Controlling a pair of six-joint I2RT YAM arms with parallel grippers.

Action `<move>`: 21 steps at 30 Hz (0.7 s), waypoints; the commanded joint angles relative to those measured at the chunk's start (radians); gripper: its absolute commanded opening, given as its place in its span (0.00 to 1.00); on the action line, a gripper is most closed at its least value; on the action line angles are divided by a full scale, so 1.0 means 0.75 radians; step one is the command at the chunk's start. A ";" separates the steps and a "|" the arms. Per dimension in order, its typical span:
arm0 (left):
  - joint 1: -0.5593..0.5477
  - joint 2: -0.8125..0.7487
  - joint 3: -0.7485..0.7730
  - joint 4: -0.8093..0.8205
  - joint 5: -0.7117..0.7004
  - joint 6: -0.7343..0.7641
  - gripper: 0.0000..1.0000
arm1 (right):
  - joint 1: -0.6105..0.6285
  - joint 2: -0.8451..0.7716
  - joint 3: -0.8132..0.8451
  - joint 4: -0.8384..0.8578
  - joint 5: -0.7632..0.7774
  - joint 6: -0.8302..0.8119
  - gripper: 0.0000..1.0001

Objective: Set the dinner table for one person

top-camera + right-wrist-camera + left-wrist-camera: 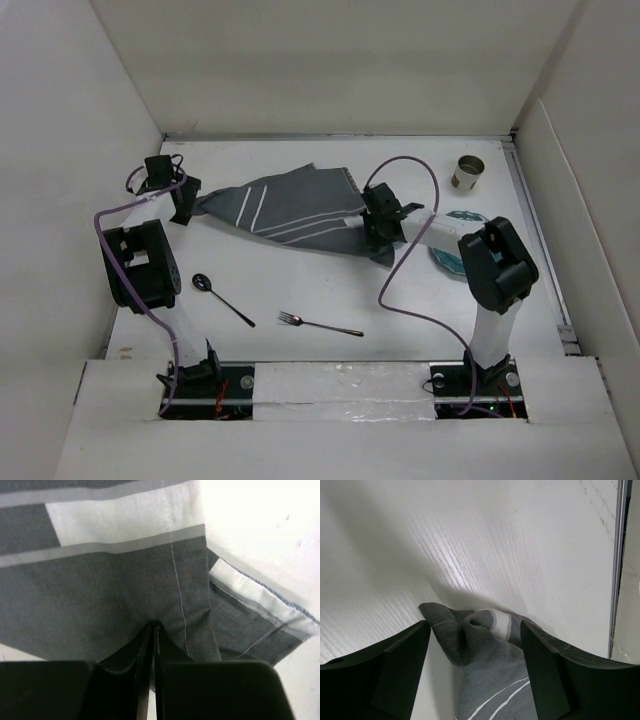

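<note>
The counter is a white rectangle filling the floor of the walled bay, its long axis running left to right. It lies flat between the arm bases at the near edge and the back wall. A grey striped cloth lies spread across its far middle, its long axis also roughly left to right and dipping toward the near right.

The left gripper sits low at the cloth's left tip. Its jaws stand wide apart, with the bunched corner of the cloth between them and neither finger pressing it. That arm folds back along the left wall, elbow raised.

The right gripper is at the cloth's right end. Its jaws are closed to a thin slit on a fold of the cloth. That arm reaches in from the right, its forearm crossing over a teal plate that is partly hidden beneath it.

A spoon and a fork lie in the near middle, well apart, both angled. A cup stands near the far right corner. Bare counter shows behind the cloth and between the cloth and the cutlery. Walls close the left, far and right edges.
</note>
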 commanded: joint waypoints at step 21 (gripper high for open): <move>0.032 -0.136 -0.182 0.133 0.288 -0.308 0.70 | 0.232 -0.389 -0.309 -0.121 -0.094 0.164 0.21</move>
